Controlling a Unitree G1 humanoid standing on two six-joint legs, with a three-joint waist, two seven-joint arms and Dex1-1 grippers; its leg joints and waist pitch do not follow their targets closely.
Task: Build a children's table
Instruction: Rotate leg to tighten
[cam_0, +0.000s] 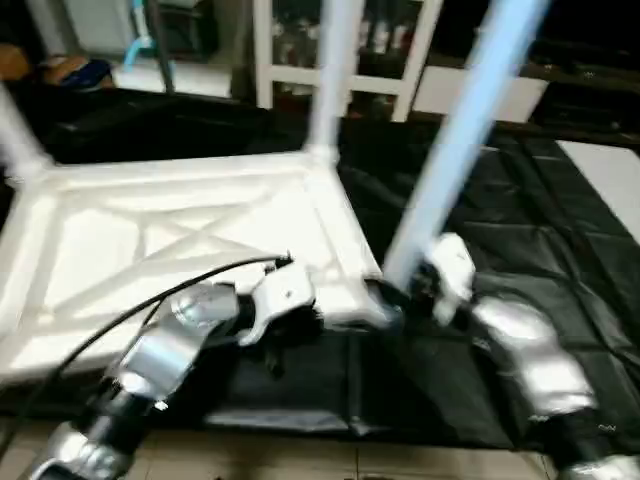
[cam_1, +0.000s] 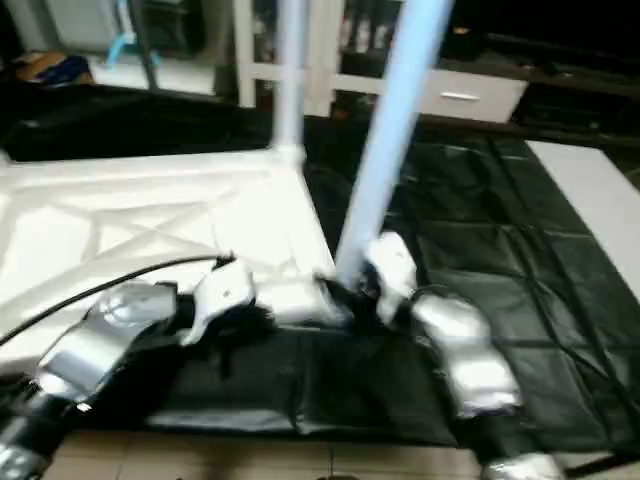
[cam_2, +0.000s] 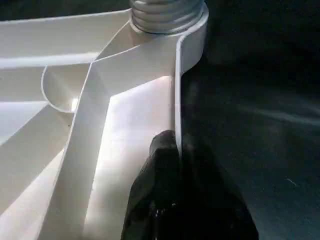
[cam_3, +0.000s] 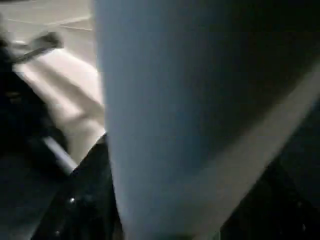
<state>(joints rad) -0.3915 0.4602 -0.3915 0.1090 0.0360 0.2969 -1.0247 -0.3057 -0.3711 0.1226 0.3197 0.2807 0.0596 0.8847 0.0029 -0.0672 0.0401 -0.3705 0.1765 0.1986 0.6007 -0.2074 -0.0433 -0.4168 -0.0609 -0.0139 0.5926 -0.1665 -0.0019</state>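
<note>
The white tabletop (cam_0: 150, 260) lies upside down on the black-covered work surface (cam_0: 500, 250), its underside up: a raised rim runs round it and crossing ribs form an X within, with rounded sockets at the corners. Three white tube legs can be counted on it. One leg (cam_0: 333, 70) stands upright in the far corner socket on the robot's right; a second leg (cam_0: 460, 140) rises from the near corner on that side, leaning away from the tabletop; a third leg (cam_0: 18, 135) stands at the far corner on the robot's left, partly cut off by the picture's edge. The left wrist view shows ridged threads at the foot of a leg (cam_2: 167, 14) seated in its socket. No brand, label or writing can be read anywhere. The left gripper (cam_0: 300, 318) is clamped on the tabletop's near rim, close beside the near right corner, its black fingers (cam_2: 165, 165) pinching the thin wall. The right gripper (cam_0: 410, 288) sits at the foot of the leaning leg, a finger on each side, but whether it actually grips the tube I cannot tell.
</note>
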